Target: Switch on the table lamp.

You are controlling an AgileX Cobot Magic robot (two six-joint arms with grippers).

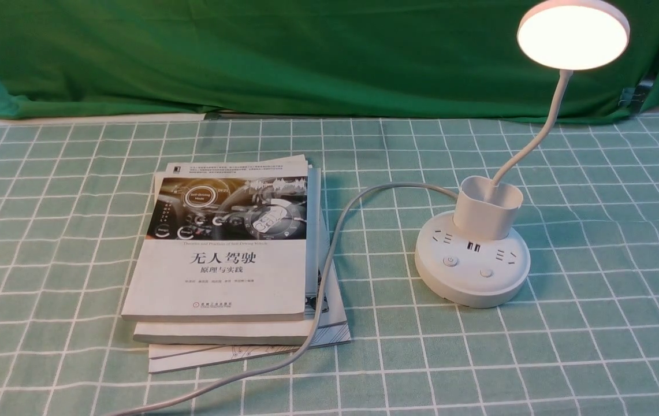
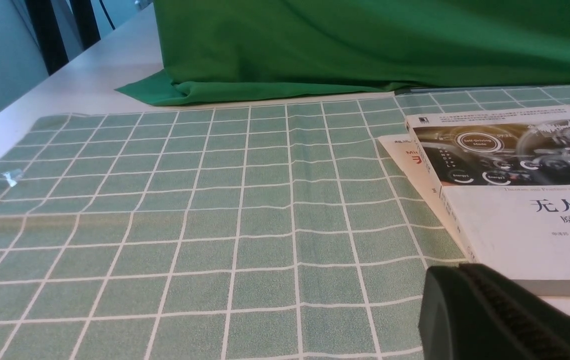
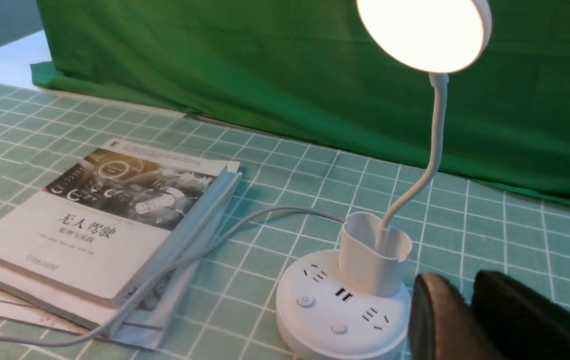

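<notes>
The checked-cloth surface (image 1: 46,231) carries a book stack (image 1: 231,254) on the left and the lit table lamp (image 1: 473,260) on the right, its buttons facing the robot for easy reach. The right gripper (image 3: 469,287) hangs well away from the lamp's base, jaws slightly parted and empty. The left gripper (image 2: 469,300) holds its jaws shut and empty.

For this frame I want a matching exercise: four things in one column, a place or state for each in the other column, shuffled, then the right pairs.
Things
1. lamp head
2. grey cord
3. cup-shaped holder
4. top book

Places or states
A. stands on the round base
B. lies on top of a stack
C. glowing
D. runs along the right side of the books

Pairs: 1-C, 2-D, 3-A, 4-B
</notes>
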